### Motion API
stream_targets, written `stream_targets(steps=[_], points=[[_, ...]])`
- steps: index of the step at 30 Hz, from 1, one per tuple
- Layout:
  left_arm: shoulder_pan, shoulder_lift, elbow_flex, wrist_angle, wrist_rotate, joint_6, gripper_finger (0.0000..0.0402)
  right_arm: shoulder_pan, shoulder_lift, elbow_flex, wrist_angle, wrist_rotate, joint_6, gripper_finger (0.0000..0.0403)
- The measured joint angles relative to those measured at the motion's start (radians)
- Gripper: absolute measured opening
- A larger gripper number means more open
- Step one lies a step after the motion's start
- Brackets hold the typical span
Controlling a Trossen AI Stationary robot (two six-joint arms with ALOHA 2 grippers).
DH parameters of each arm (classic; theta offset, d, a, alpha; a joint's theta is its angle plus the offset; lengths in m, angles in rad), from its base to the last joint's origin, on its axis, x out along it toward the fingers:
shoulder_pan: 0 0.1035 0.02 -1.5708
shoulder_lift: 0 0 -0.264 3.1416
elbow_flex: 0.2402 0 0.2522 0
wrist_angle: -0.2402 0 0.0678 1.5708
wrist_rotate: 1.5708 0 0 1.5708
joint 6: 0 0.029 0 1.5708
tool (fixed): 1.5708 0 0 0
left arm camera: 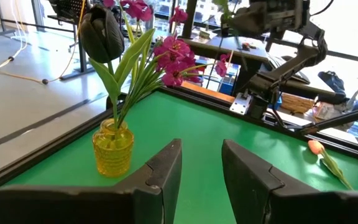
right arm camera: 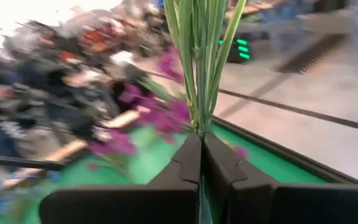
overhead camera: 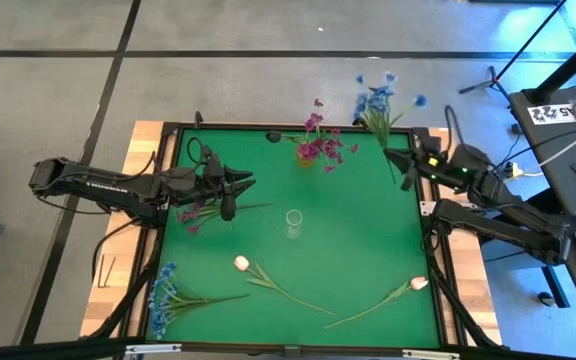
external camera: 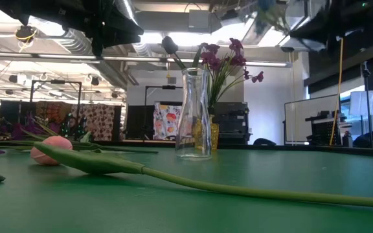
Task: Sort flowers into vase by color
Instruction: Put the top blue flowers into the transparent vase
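Green table (overhead camera: 358, 240) fills mid-frame; right gripper (overhead camera: 405, 163), upper right, is clamped on a blue spray (overhead camera: 376, 103); left gripper (overhead camera: 240, 186), centre-left, hangs half-open, empty; likely next: carry the spray to the clear vase (overhead camera: 293, 224), stems down

Two dark jointed arms, black angular fingers (left arm camera: 160, 180).

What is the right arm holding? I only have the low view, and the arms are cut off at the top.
Observer: The right gripper is shut on the stems of a blue flower spray, by the table's far right corner.
Operator: And the left arm?
Observer: The left gripper is open and empty, near the table's left edge.
Operator: Any blue flowers lying flat?
Observer: Yes, a second blue spray lies at the near left corner.
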Motion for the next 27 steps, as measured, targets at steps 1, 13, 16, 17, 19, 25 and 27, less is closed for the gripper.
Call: stream_targets(steps=[1,13,16,17,19,25,27], points=[[0.0,0.0,0.0,0.002,0.0,0.0,0.011,0.0,-0.002,0.0,0.02,-0.033,0.012,0.0005],[-0.037,0.0,0.0,0.031,0.0,-0.021,0.011,0.002,0.027,0.0,0.258,-0.22,0.085,0.0005],[-0.047,0.0,0.0,0.049,0.0,-0.017,0.011,0.038,0.038,0.0,0.335,-0.215,0.084,0.0005],[-0.048,0.0,0.0,0.056,0.0,-0.017,0.011,0.057,0.045,0.0,0.363,-0.211,0.077,0.0005],[-0.049,0.0,0.0,0.07,0.0,-0.015,0.011,0.105,0.066,0.0,0.419,-0.194,0.059,0.0005],[-0.049,0.0,0.0,0.083,0.0,-0.015,0.011,0.31,0.168,0.0,0.532,-0.024,-0.059,0.0005],[-0.05,0.0,0.0,0.083,0.0,-0.016,0.011,0.386,0.211,0.0,0.561,0.066,-0.113,0.0005]])
